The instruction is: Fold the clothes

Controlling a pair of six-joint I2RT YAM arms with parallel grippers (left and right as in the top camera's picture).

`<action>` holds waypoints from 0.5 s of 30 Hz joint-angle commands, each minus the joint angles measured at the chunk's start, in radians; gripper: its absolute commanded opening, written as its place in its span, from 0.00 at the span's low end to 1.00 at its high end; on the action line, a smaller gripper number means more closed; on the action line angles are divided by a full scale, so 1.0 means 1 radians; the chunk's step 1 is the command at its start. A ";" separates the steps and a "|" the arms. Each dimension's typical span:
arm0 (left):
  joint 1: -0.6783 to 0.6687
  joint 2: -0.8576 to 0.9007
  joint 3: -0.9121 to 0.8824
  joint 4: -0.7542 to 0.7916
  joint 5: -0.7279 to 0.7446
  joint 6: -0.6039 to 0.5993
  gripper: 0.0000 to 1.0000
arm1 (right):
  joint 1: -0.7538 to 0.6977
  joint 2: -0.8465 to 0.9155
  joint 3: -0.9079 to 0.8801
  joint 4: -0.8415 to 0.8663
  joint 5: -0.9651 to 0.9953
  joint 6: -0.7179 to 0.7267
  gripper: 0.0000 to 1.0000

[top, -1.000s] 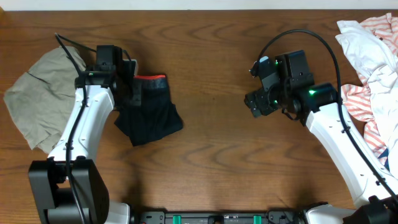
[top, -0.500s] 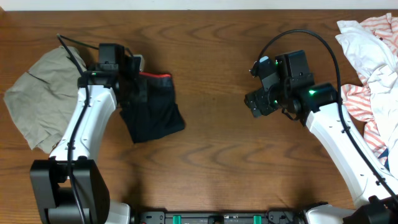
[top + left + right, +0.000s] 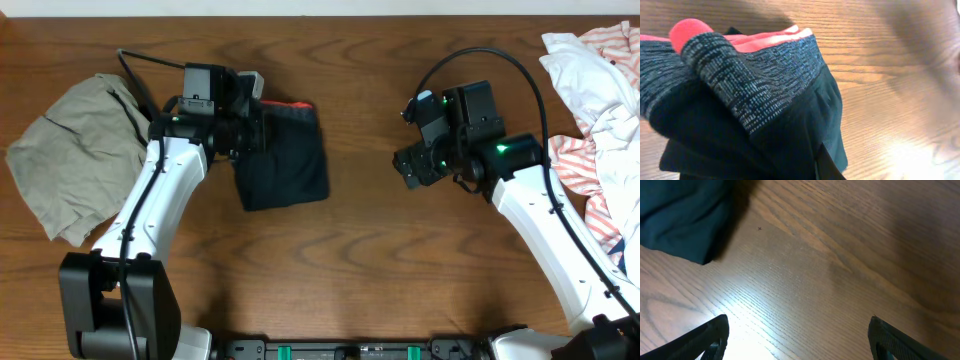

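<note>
The clothes (image 3: pixel 290 165), black leggings folded into a compact bundle, lie left of the table's centre, with the grey patterned waistband and its red edge at the far side. My left gripper (image 3: pixel 258 130) is shut on the bundle's upper left part near the waistband. In the left wrist view the waistband (image 3: pixel 765 60) and black fabric cover the left and lower part of the picture. They hide most of the left gripper (image 3: pixel 807 175); one dark fingertip (image 3: pixel 827 167) shows. My right gripper (image 3: pixel 411 170) hovers open over bare wood, right of the leggings. A corner of the leggings (image 3: pixel 685 215) shows in its wrist view, well clear of the right gripper (image 3: pixel 797 340).
A khaki-grey garment (image 3: pixel 70 150) lies crumpled at the far left, just behind my left arm. White and red-striped garments (image 3: pixel 600 110) are heaped at the right edge. Bare wooden table (image 3: pixel 370 260) stretches between the arms and along the front.
My left gripper has dragged the leggings to the right, away from the khaki garment, and the bundle has turned a little. The right arm has not moved.
</note>
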 commanded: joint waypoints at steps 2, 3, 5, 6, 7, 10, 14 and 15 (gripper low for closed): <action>-0.002 0.005 0.003 0.000 0.038 -0.041 0.06 | -0.009 -0.011 0.007 -0.002 0.003 -0.008 0.87; -0.002 0.005 -0.002 0.000 0.036 -0.041 0.06 | -0.009 -0.011 0.007 -0.002 0.003 -0.008 0.87; -0.002 0.006 -0.014 0.000 0.031 -0.041 0.06 | -0.009 -0.011 0.007 -0.003 0.003 -0.008 0.87; -0.002 0.006 -0.024 -0.002 0.003 -0.040 0.06 | -0.009 -0.011 0.007 -0.004 0.003 -0.008 0.87; -0.002 0.006 -0.030 -0.010 -0.040 -0.041 0.06 | -0.009 -0.011 0.007 -0.006 0.003 -0.008 0.87; -0.002 0.006 -0.043 -0.042 -0.188 -0.040 0.06 | -0.009 -0.011 0.007 -0.019 0.003 -0.008 0.87; -0.002 0.006 -0.047 -0.061 -0.328 -0.040 0.06 | -0.009 -0.011 0.007 -0.028 0.003 -0.008 0.87; -0.002 0.006 -0.049 -0.061 -0.331 -0.040 0.06 | -0.009 -0.011 0.007 -0.028 0.003 -0.008 0.87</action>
